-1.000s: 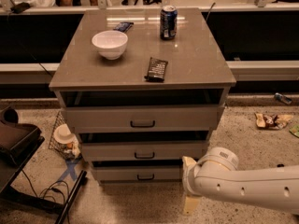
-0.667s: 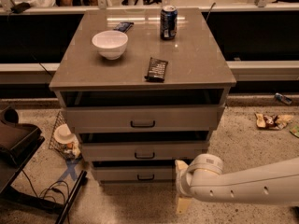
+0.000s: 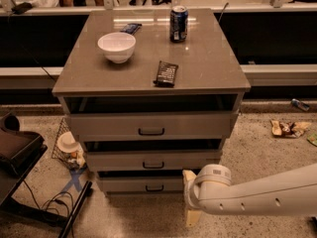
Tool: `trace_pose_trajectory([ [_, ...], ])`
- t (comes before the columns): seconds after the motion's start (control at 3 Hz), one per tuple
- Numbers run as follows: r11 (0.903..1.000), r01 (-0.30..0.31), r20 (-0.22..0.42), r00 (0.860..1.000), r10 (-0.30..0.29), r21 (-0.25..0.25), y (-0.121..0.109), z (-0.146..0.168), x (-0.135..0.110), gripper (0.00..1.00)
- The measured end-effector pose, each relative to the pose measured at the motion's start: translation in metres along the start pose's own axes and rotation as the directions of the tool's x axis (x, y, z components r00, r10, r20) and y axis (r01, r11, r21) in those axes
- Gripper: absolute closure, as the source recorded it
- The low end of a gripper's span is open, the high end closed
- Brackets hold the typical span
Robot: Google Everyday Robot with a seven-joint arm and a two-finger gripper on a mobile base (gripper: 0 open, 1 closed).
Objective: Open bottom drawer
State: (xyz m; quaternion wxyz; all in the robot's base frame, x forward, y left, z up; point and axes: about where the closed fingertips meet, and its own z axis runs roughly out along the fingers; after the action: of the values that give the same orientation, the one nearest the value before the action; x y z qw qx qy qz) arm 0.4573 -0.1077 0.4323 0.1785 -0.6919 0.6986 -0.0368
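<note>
The bottom drawer [image 3: 126, 184] is the lowest of three grey-beige fronts on the cabinet, with a small black bar handle [image 3: 154, 188] at its centre. A dark gap runs above its front panel. My gripper [image 3: 190, 197] sits low at the cabinet's front right corner, just right of the bottom drawer's end and right of the handle. Its two beige fingertips [image 3: 188, 176] stand apart, one above and one below the white wrist, holding nothing. The white arm [image 3: 262, 197] reaches in from the right edge.
On the cabinet top [image 3: 213, 63] are a white bowl [image 3: 117, 46], a soda can [image 3: 178, 24], a dark snack bar [image 3: 166, 73] and a blue packet [image 3: 131, 28]. A dark stand [image 3: 20, 157], cables and a small basket [image 3: 67, 150] lie left. Wrappers [image 3: 287, 128] litter the floor right.
The arm has swung left along the floor, bringing the gripper from right of the cabinet to the bottom drawer's right end. Drawers and tabletop items have not moved.
</note>
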Motion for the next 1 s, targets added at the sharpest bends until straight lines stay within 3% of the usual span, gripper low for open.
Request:
trace_pose_trajectory([
  [0.33,0.9982,0.033,-0.027,0.999,-0.034,-0.051,0.004,0.050,-0.022,0.00],
  [1.0,0.9904,0.071,-0.030,0.997,-0.075,-0.119,0.030,0.145,-0.032,0.00],
])
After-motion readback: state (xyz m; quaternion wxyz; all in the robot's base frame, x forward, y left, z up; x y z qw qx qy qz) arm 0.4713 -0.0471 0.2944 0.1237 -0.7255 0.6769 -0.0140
